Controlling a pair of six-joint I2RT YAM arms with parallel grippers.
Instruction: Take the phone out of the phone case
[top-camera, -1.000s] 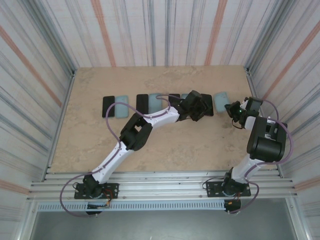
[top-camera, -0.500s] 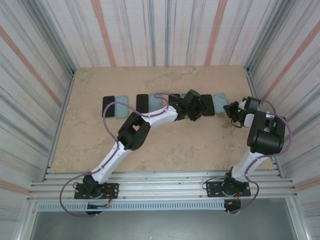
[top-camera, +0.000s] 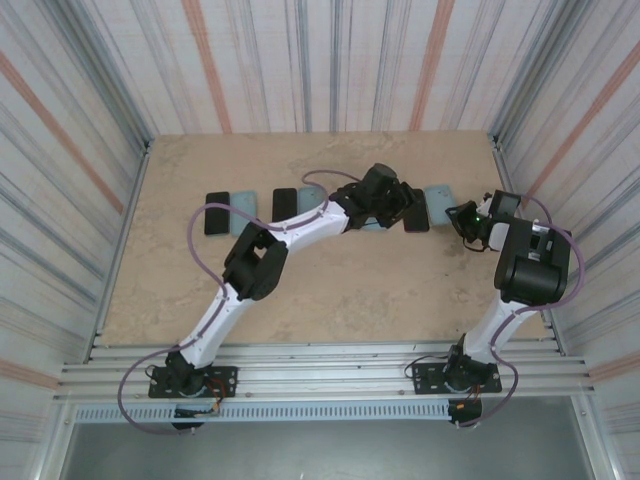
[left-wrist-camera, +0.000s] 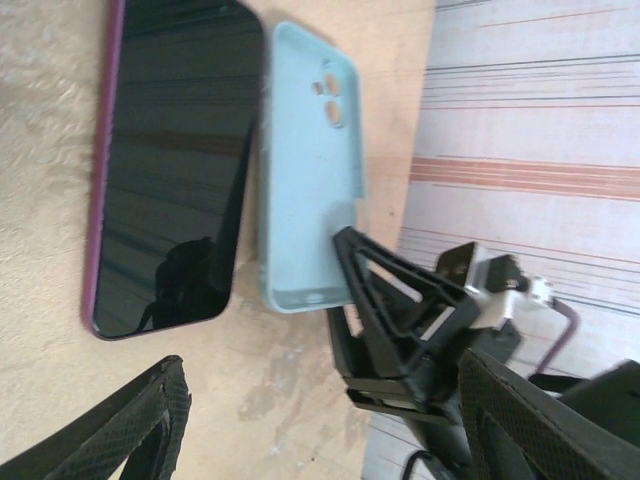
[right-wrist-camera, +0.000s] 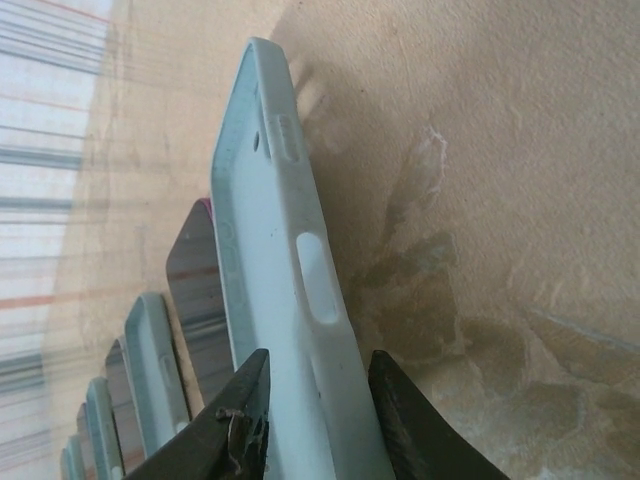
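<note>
A row of phones (top-camera: 216, 213) and pale cases (top-camera: 241, 210) crosses the far half of the table (top-camera: 400, 290). The left arm (top-camera: 250, 270) stretches diagonally over its middle. Bare surface lies open between it and the right arm (top-camera: 530, 270).

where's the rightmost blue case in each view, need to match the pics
top external: case is right of centre in the upper half, the last item on the right.
left wrist: case is upper centre, lying flat.
right wrist: case is centre, seen edge-on, running down to the bottom edge.
shared landmark: the dark phone lying right beside it.
</note>
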